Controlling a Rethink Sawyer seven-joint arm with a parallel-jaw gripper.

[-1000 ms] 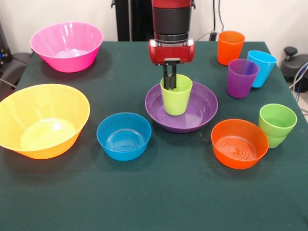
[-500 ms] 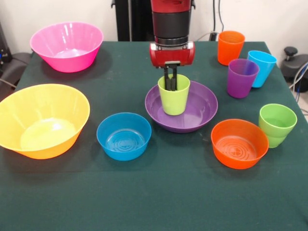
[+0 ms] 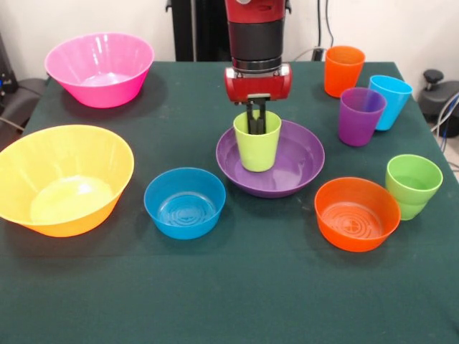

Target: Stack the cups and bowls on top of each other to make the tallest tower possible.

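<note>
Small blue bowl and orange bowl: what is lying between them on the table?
In the front view, only bare green cloth lies between the small blue bowl and orange bowl; the purple bowl sits just behind.

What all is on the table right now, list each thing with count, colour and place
Big deep plastic bowls: 2; pink bowl far left, yellow-orange bowl near left.
Small plastic bowls: 2; blue bowl centre front, orange bowl right front.
Wide shallow purple plastic bowl: 1, centre.
Lime-yellow plastic cup: 1, over the purple bowl.
Other plastic cups: 4; orange cup, light blue cup, purple cup far right; green cup right edge.
Green table: 1.
Gripper: 1, red and black, fingers inside the lime-yellow cup.
</note>
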